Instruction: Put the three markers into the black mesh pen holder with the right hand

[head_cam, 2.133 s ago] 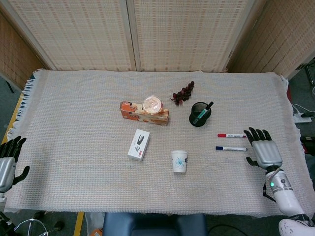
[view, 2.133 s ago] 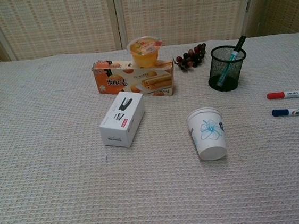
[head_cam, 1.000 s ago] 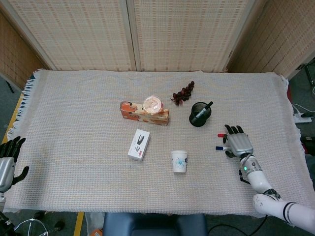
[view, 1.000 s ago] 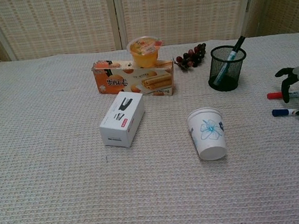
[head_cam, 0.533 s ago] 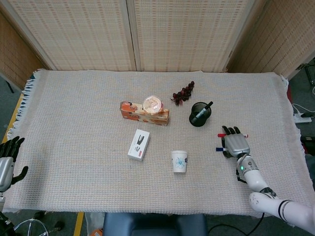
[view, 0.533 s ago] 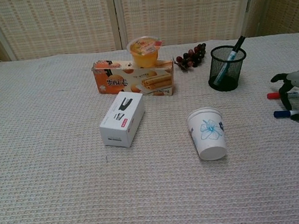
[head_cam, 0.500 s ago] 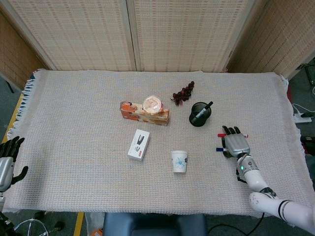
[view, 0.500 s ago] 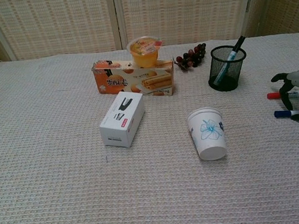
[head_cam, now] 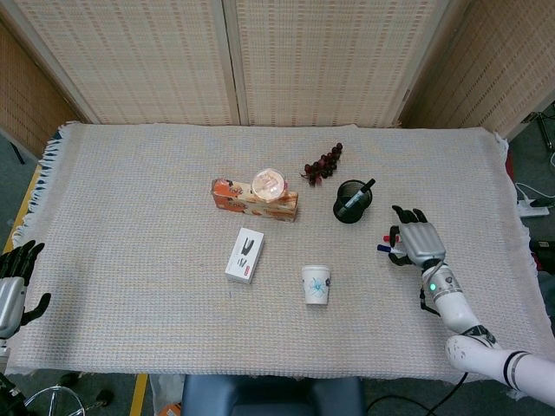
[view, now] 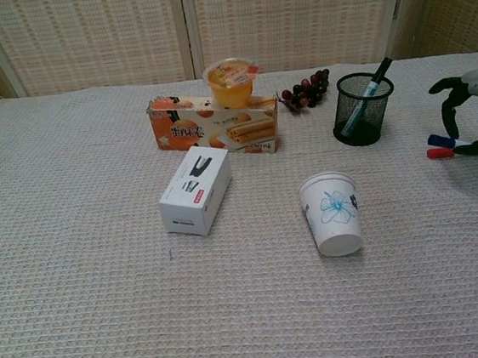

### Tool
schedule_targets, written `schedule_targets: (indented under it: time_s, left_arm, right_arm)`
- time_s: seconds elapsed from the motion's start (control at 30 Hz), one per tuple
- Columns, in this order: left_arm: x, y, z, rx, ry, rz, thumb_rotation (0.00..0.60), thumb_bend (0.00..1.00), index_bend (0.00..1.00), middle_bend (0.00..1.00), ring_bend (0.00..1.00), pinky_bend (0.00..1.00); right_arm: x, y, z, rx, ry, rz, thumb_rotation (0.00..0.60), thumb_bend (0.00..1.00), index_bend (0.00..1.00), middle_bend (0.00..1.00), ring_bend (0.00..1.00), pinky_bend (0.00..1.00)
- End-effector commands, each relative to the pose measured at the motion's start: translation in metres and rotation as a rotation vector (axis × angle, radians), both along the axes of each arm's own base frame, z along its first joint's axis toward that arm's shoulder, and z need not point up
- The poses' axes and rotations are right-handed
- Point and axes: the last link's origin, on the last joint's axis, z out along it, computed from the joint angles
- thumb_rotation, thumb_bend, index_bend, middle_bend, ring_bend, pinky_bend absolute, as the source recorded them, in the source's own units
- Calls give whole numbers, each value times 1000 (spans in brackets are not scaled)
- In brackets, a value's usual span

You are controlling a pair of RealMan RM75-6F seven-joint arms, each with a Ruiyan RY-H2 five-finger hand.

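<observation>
Our right hand (view: 476,111) grips the blue-capped marker (view: 438,140) in its fingers, long axis crosswise, cap toward 9 o'clock; the red-capped marker (view: 439,154) lies parallel beneath

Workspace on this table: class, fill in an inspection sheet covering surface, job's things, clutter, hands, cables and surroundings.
Surface: woven cloth covers the table.
Job's things: black mesh pen holder holds one green marker; blue marker is in the right hand; red marker just below it, contact unclear.
Clutter: biscuit box with jelly cup on top, grapes, white box, paper cup.
Hands: right hand holds the blue marker; left hand open at the table edge.
Cables: cable and power strip on the floor.
Surroundings: woven screen panels behind.
</observation>
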Motion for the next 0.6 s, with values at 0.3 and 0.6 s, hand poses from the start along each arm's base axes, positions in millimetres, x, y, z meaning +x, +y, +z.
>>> schedule_targets:
  time_s: [0.3, 0.6]
  left_arm:
    - [2, -2, 3, 11, -8, -9, 600, 318, 15, 0, 0, 56]
    - [0, -1, 5, 16, -13, -3, 600, 318, 15, 0, 0, 55]
  right_arm:
    - [102, -55, 75, -55, -724, 92, 600, 285, 673, 20, 78, 0]
    - [112, -110, 52, -23, -951, 64, 600, 290, 682, 28, 86, 0]
